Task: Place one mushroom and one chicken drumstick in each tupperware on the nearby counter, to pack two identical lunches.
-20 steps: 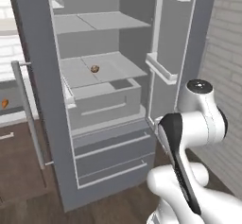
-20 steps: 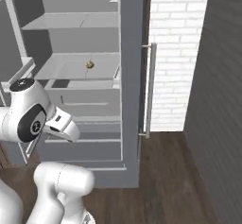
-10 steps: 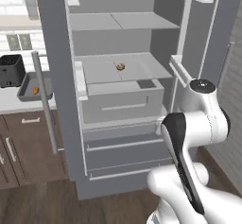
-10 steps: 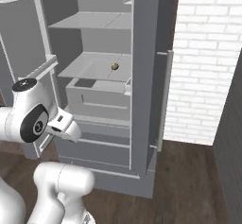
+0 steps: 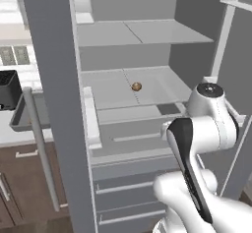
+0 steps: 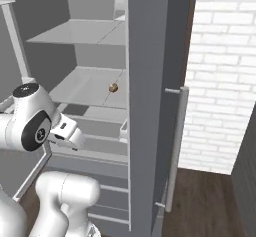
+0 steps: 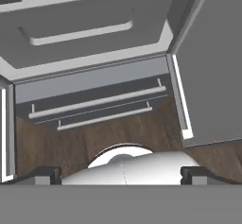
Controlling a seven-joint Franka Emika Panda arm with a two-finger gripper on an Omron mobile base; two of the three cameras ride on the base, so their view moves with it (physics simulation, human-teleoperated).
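Observation:
A brown-capped mushroom (image 5: 136,86) lies alone on the middle shelf of the open fridge, also seen as the mushroom (image 6: 113,87) in the right base view. One grey tupperware (image 5: 19,117) stands on the light counter (image 5: 14,135) at the left, partly behind the fridge door. My gripper (image 7: 121,176) hangs low in front of the fridge and points down at the drawers and the wooden floor. Its fingertips (image 7: 46,175) stand wide apart with nothing between them, so it is open. The drumsticks, the white mushroom and the second tupperware are out of view.
A black toaster (image 5: 8,89) stands behind the tray. The open fridge door (image 5: 54,104) with its bar handle (image 5: 42,153) stands between me and the counter. The other door (image 6: 150,91) is at the right, a brick wall (image 6: 220,71) beyond it. Fridge drawers (image 7: 90,34) are below.
The whole picture has shifted: the base has driven closer to the fridge, so shelf and mushroom look larger. The arm keeps the same pose.

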